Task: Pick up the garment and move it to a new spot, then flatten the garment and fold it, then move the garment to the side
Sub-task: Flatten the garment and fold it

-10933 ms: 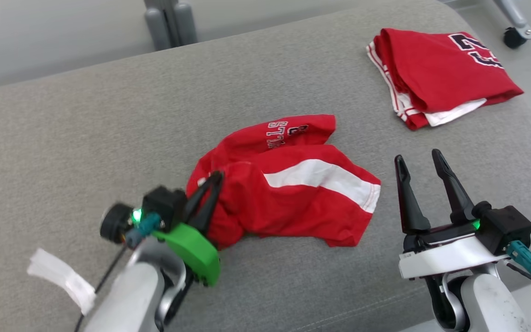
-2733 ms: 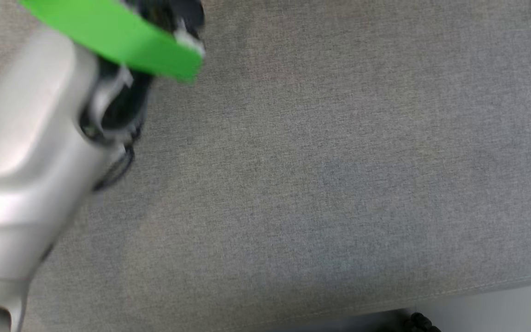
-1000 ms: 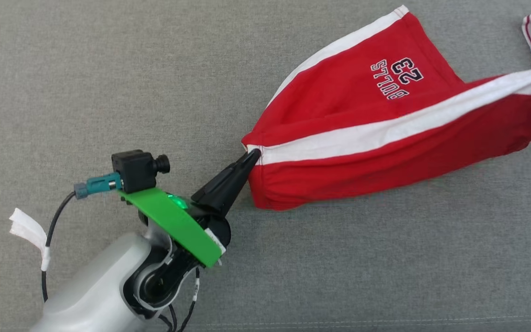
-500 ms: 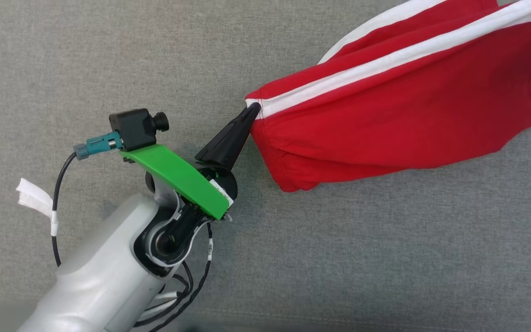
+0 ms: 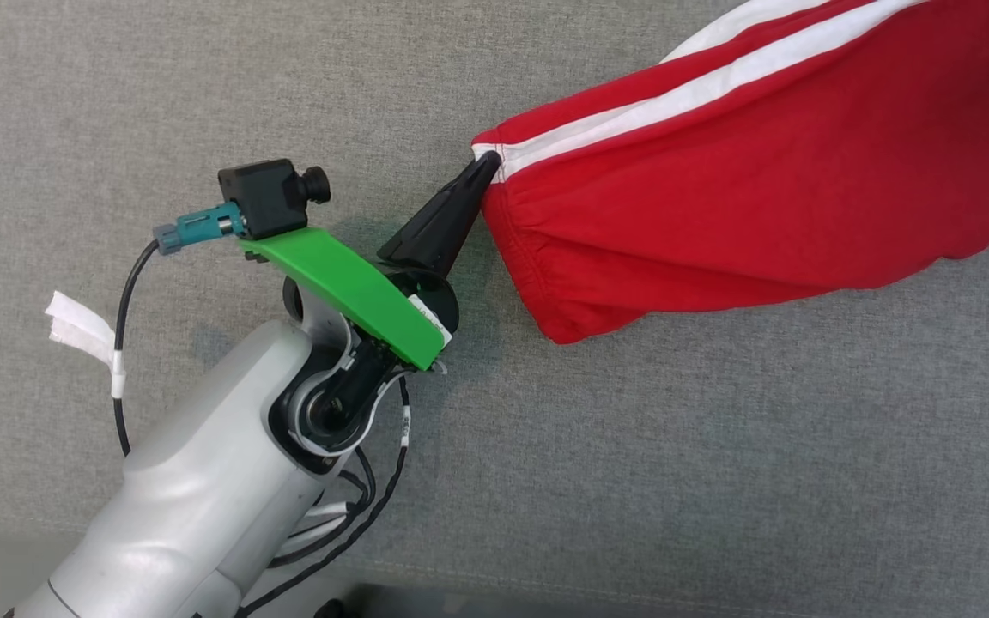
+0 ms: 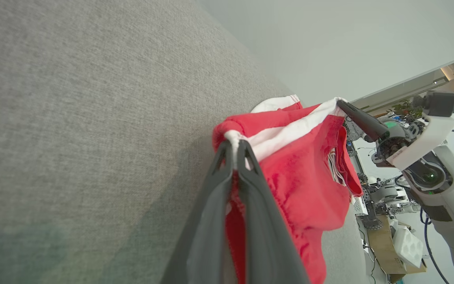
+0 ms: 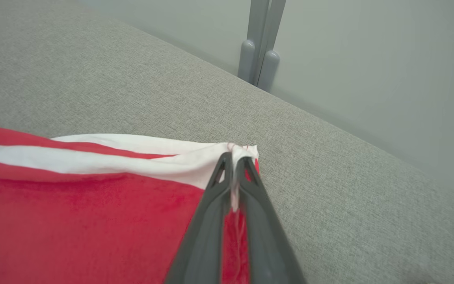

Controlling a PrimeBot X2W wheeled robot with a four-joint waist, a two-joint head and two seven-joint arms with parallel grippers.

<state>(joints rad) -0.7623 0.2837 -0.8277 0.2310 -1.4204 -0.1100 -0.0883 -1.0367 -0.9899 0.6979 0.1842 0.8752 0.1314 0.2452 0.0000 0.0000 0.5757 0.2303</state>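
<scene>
Red garment (image 5: 761,172) stretched between two grippers above a grey cushion (image 5: 718,446). We see the left gripper (image 5: 482,165) clamped on the corner where the white stripe (image 5: 718,81) meets the gathered hem. The fingers meet at their tips, with cloth caught between them. In the right wrist view, the right gripper (image 7: 234,156) pinches the opposite white corner in the same way, with a fold of fabric showing between its closed fingers.

The relation that matters is the garment's long axis. It runs along the stripe from the left gripper's pinch up and to the right in the head view, toward the right gripper. The stripe edge is drawn fairly straight, while the red body sags below it as a loose pouch. We cannot tell whether its lowest fold touches the cushion.

We judge this to be after the carry to a new spot, with flattening and folding already begun. Each arm holds one end, so neither is nearer. Setting the garment down flat probably requires both arms to descend together, keeping the stripe taut so the hanging cloth lands spread rather than bunched.
</scene>
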